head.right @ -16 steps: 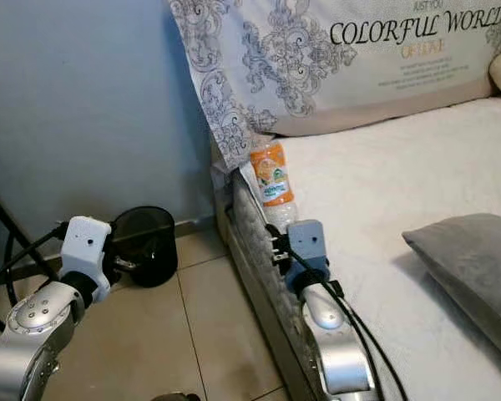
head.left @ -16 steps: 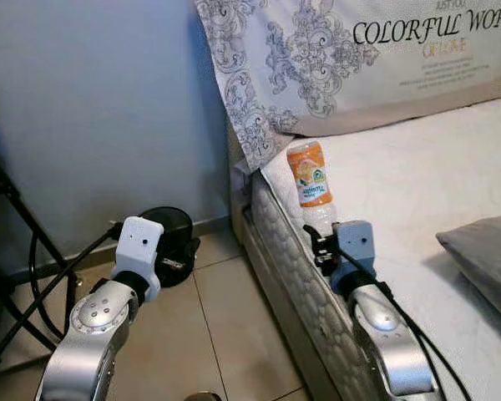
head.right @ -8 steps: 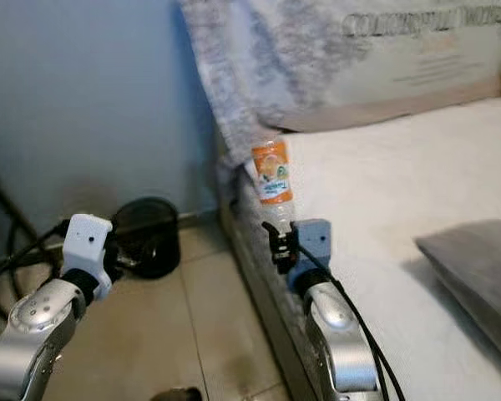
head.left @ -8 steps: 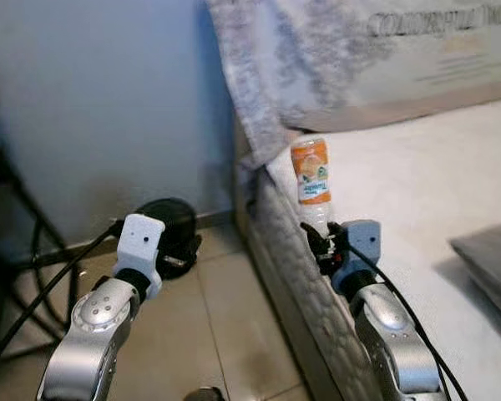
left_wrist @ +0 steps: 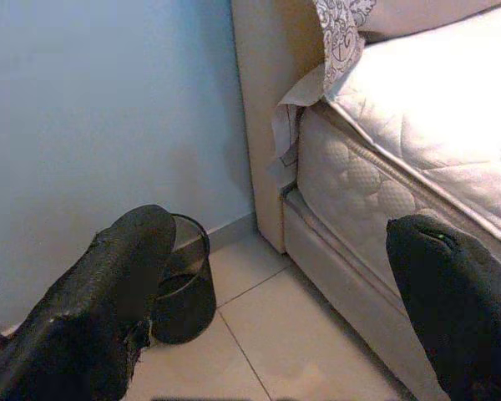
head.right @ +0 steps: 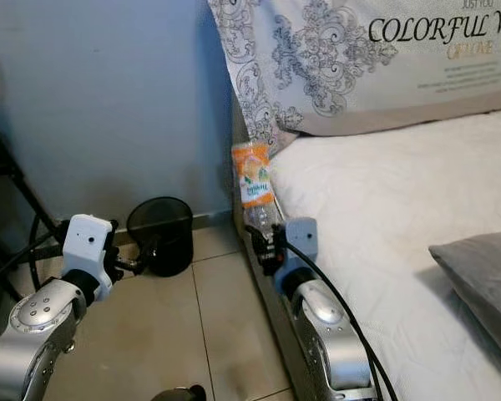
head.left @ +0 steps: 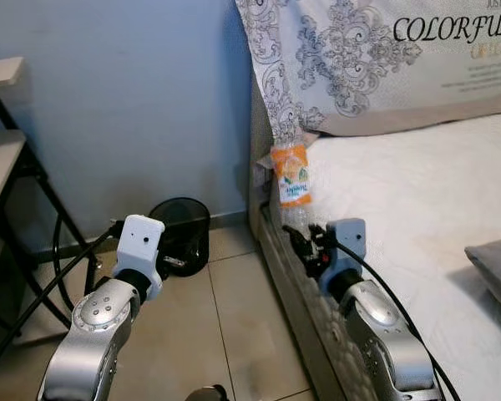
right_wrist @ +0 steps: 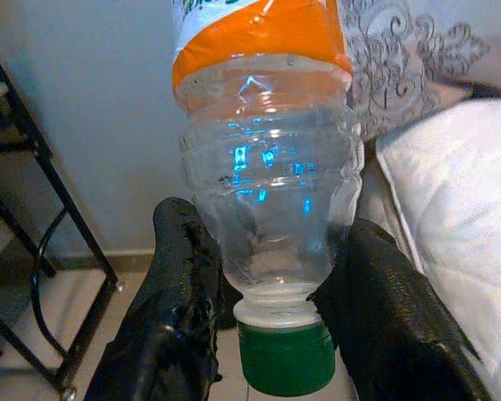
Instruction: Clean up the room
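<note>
Beside the bed (head.left: pixel 417 192), right end effector (right_wrist: pixel 271 280) gripping inverted bottle (right_wrist: pixel 263 159)

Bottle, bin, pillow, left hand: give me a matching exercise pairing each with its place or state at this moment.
Things:
1. plastic bottle
2. black wire bin
3. patterned pillow
4. left hand

Places or states:
A. on the tiled floor by the blue wall
B. open, holding nothing
C. leaning at the head of the bed
D. held cap down in the right hand

Pairs: 1-D, 2-A, 3-C, 4-B
</note>
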Available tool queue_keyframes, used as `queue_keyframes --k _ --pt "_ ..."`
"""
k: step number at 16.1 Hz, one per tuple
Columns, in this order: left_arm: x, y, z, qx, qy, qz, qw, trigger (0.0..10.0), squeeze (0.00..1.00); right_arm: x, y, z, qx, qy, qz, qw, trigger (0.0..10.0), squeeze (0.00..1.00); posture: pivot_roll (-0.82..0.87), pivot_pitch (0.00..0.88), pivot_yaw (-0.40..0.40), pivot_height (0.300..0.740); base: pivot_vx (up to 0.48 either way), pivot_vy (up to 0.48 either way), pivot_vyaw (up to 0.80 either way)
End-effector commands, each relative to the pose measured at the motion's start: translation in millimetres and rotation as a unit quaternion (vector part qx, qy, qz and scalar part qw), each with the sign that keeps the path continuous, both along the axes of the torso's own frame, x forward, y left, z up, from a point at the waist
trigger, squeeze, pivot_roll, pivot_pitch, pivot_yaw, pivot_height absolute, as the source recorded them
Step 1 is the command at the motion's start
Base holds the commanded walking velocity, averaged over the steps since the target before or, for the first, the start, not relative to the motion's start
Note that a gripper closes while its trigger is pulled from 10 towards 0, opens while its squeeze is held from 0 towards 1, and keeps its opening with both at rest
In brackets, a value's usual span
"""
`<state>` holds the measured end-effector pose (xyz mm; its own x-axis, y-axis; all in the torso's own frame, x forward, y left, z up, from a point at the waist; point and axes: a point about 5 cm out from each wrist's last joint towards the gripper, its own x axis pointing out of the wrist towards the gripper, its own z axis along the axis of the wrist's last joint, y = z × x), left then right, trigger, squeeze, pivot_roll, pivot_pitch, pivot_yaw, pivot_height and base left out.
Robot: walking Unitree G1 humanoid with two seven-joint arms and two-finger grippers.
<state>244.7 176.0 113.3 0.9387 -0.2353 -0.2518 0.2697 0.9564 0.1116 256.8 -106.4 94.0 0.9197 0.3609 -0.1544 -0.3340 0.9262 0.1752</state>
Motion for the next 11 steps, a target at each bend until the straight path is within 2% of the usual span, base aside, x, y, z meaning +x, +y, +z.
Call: queue_keyframes --k 1,5,6,9,11 --pt "1.1 -0.2 2.5 -0.002 -0.005 0.002 1.0 10.0 0.0 -1.5 -0.3 1.6 -0.002 -0.004 0.004 1.0 10.0 0.0 0.03 0.0 0.011 0.74 0.0 0.0 0.0" --pt "0.8 0.0 2.7 -0.001 -0.005 0.001 1.0 10.0 0.0 -1.6 1.7 2.7 -0.006 -0.003 0.007 1.0 10.0 0.0 0.03 0.0 0.008 0.74 0.0 0.0 0.78" --pt "0.8 -0.1 2.6 -0.001 -0.005 0.001 1.0 10.0 0.0 -0.4 -0.1 3.9 0.0 -0.002 -0.003 1.0 10.0 0.0 0.03 0.0 0.008 0.74 0.0 0.0 0.0" --pt "0.8 -0.7 2.3 -0.002 -0.005 0.002 1.0 10.0 0.0 3.0 -6.5 6.4 -0.04 -0.023 -0.026 0.999 10.0 0.0 0.03 0.0 0.009 0.74 0.0 0.0 0.0" --pt "1.5 -1.0 2.5 -0.003 -0.005 0.001 1.0 10.0 0.0 0.2 -2.2 4.5 -0.004 0.0 -0.001 1.0 10.0 0.0 0.03 0.0 0.007 0.74 0.0 0.0 0.0"
